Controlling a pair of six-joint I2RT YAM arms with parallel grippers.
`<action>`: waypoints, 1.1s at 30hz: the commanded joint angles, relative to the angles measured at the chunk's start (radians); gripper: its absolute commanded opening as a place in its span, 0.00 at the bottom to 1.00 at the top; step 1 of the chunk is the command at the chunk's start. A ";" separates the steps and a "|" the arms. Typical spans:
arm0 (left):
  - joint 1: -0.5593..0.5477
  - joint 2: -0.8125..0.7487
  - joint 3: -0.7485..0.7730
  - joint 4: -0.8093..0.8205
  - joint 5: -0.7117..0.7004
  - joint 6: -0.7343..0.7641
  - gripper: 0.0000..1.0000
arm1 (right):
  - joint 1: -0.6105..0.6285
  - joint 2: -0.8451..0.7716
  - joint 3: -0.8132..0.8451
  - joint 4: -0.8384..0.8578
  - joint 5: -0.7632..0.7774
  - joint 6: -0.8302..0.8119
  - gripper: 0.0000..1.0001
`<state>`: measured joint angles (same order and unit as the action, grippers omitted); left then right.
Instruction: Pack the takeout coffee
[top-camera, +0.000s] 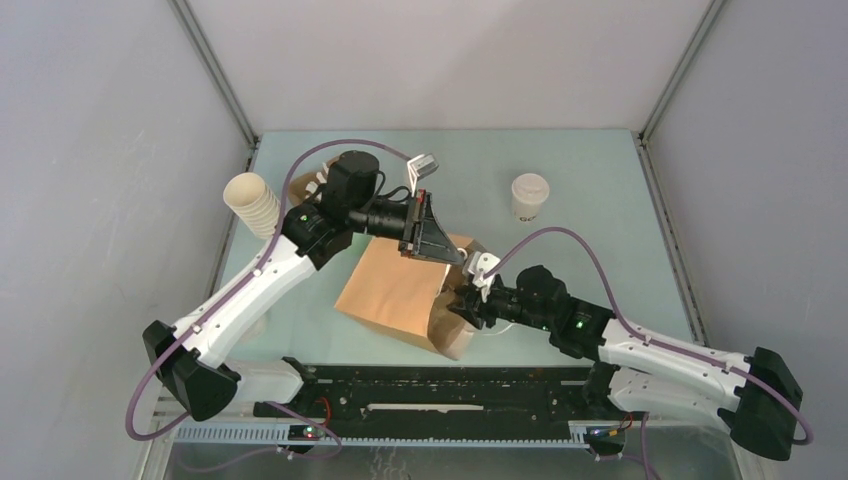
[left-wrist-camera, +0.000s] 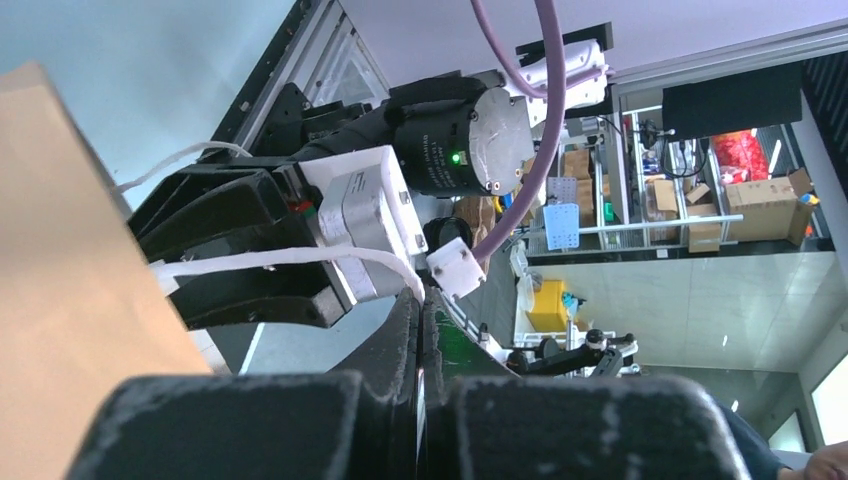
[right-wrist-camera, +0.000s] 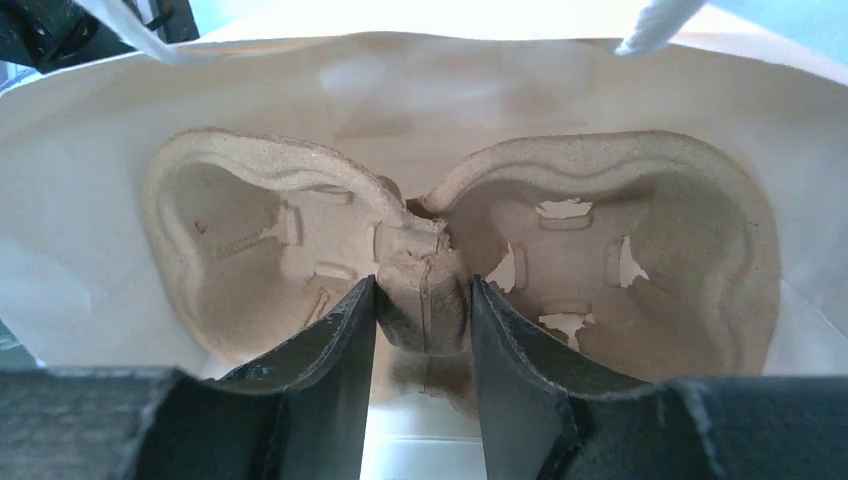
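Top external — takeout coffee (top-camera: 529, 196) stands apart from left gripper (top-camera: 455, 254), right gripper (top-camera: 463, 299).

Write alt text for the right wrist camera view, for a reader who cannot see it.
The right end effector straddles the centre ridge of a moulded pulp cup carrier lying inside an open paper bag. Both cup wells are empty, and white cord handles show at the bag's top edge.

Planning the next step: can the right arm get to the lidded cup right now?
Probably not yet. The right pincer is inside the paper bag, opening around the middle ridge of the cup carrier; it must back out. Beyond that, nothing blocks the lidded cup.
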<state>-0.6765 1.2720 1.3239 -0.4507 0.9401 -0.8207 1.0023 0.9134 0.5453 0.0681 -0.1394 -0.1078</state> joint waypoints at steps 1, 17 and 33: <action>-0.014 -0.005 0.070 0.084 0.013 -0.048 0.00 | 0.006 0.039 0.011 0.185 -0.047 -0.113 0.46; -0.013 0.028 0.074 0.131 0.055 -0.068 0.00 | -0.051 -0.083 0.070 0.086 -0.239 -0.136 0.47; -0.010 0.024 0.084 0.043 0.049 0.005 0.00 | -0.049 -0.029 0.139 -0.047 -0.119 -0.083 0.50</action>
<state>-0.6788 1.3277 1.3449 -0.3767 0.9680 -0.8688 0.9524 0.9531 0.6151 0.1562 -0.3954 -0.2577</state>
